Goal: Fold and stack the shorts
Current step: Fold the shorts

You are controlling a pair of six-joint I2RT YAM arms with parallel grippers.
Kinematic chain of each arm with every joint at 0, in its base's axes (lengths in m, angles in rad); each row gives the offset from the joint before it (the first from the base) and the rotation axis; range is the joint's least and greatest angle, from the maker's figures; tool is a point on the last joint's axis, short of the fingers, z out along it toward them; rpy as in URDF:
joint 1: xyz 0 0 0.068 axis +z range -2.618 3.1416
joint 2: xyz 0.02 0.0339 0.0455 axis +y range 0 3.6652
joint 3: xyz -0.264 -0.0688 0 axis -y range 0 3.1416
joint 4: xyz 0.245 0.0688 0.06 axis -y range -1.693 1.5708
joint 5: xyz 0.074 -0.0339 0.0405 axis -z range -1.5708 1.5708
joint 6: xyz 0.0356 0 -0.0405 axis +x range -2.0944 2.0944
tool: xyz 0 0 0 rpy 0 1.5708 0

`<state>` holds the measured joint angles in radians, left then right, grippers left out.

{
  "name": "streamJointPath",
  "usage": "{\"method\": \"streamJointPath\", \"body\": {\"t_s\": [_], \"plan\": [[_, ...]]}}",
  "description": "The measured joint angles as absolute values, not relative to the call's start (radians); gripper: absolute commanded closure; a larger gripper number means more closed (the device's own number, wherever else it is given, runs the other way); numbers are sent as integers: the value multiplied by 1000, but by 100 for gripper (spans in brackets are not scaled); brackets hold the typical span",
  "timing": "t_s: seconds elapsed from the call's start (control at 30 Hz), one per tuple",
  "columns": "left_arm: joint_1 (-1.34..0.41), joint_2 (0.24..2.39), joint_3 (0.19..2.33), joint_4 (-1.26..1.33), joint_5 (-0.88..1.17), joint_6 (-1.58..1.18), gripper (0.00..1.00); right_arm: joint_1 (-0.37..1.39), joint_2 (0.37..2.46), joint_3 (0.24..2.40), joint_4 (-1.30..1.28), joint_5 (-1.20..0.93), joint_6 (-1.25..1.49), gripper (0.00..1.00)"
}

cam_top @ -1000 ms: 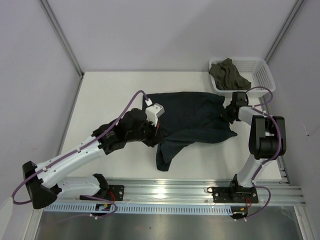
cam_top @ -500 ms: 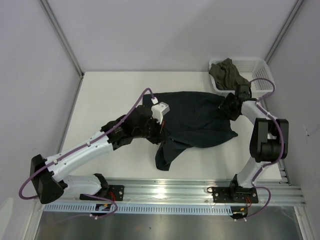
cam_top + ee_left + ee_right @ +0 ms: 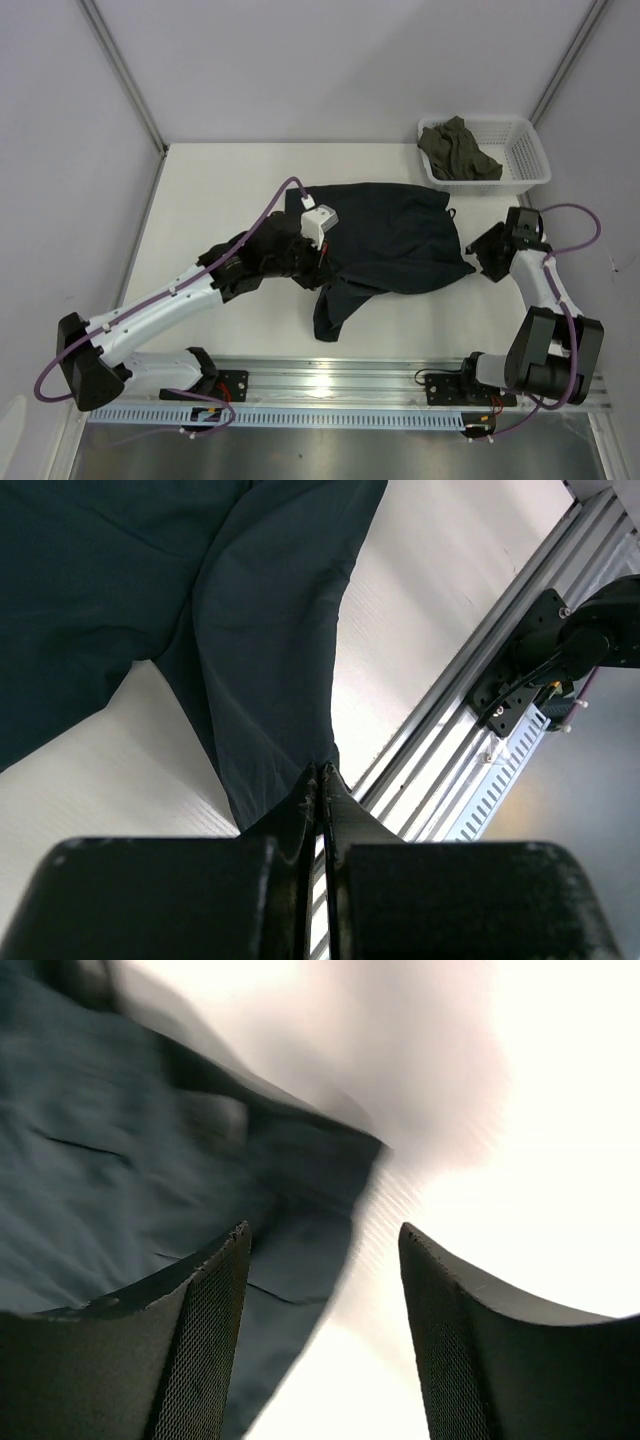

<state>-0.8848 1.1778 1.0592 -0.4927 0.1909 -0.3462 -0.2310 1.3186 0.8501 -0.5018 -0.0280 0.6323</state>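
Shorts (image 3: 400, 240) like these are probably handling as light, limp cloth, sagging wherever unsupported, so hems and waistband corners are looking like the surest holds. They are lying spread on the table (image 3: 215, 185), dark teal-navy and creased, one leg trailing toward the near edge. The left gripper (image 3: 322, 776) is pinching that leg's edge with jaws shut, while the right gripper (image 3: 322, 1235) is hanging open and empty just beside the shorts' right side.

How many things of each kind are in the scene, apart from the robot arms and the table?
Dark teal-navy soft fabric shorts: 1
White plastic rectangular basket: 1
Olive-green crumpled garment inside it: 1
Total: 3
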Motion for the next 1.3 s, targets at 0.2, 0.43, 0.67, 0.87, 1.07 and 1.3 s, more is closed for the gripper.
{"method": "streamJointPath", "body": {"t_s": [0.2,0.43,0.67,0.87,1.07,1.3], "plan": [[-885,1162,1058,-493,191,-347,100,-300,1272,717,-490,-80,682,40],[-885,1162,1051,-498,191,-347,100,-311,1335,663,-400,-122,734,40],[-885,1156,1047,-505,190,-347,100,-312,1396,664,-327,-121,759,40],[-885,1155,1047,-515,190,-347,100,-312,1426,666,-263,-121,775,56],[-885,1155,1047,-520,190,-347,100,-312,1483,672,-215,-132,804,100],[-885,1150,1047,-540,186,-347,100,-220,1331,681,-371,23,771,100]]}}
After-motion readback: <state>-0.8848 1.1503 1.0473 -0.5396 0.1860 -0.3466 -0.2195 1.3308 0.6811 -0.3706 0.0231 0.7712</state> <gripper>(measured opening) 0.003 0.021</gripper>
